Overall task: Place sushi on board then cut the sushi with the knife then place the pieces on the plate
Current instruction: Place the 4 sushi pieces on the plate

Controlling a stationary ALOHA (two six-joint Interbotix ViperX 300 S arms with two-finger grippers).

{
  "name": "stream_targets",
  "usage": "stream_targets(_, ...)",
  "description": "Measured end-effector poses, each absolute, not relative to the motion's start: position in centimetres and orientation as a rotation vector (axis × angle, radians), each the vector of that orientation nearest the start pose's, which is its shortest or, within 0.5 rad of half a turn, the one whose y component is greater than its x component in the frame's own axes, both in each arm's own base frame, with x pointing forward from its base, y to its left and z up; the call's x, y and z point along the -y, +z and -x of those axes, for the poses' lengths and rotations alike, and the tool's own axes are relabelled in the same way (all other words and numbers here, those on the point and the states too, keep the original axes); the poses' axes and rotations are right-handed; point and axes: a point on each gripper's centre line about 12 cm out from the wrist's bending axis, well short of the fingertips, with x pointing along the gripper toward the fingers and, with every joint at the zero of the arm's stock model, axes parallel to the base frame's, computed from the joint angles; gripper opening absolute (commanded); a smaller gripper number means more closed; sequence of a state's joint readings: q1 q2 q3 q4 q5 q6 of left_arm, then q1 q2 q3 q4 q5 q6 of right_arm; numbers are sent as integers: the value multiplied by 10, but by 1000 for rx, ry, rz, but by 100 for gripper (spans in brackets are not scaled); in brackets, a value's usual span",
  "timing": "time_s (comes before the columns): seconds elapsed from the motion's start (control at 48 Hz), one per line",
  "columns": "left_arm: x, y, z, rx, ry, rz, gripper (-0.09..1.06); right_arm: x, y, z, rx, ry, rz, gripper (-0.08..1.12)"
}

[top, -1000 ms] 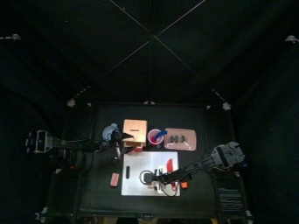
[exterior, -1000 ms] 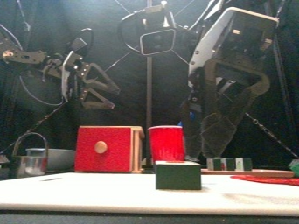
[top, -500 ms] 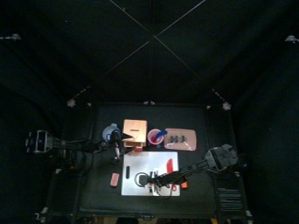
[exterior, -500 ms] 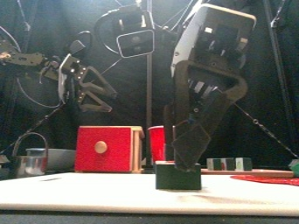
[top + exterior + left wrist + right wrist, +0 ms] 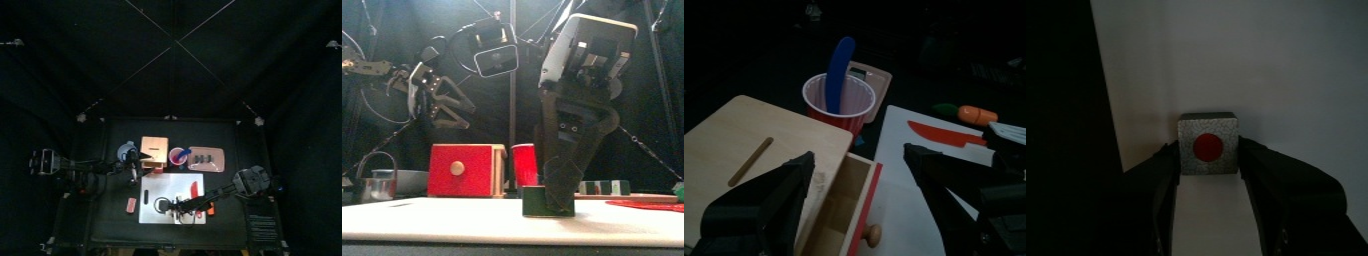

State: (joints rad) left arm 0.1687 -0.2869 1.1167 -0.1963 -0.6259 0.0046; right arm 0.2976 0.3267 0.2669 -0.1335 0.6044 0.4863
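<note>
Your right gripper (image 5: pixel 545 192) has come down and shifted left since a second ago: then it hung above and right of sushi piece (image 5: pixel 547 204), now its jaws straddle piece, tips low along its sides.

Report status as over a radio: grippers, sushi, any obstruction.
Right gripper closed on sushi piece on white board. Left gripper open, above wooden box. Red knife on board, apart from piece.
</note>
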Motion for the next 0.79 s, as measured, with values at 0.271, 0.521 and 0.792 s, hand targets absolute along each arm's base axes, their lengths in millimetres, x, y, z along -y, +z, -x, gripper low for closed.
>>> stream_targets(0.271,-62,186,-283,-190,299,161,102,-89,141,-414,-1176,-125,-212,62)
stream_targets(0.521,-60,186,-284,-190,291,159,102,-47,172,-351,-1182,-324,-411,62)
stream_targets(0.792,-59,192,-289,-173,281,152,102,-9,164,-259,-1236,-631,-645,62)
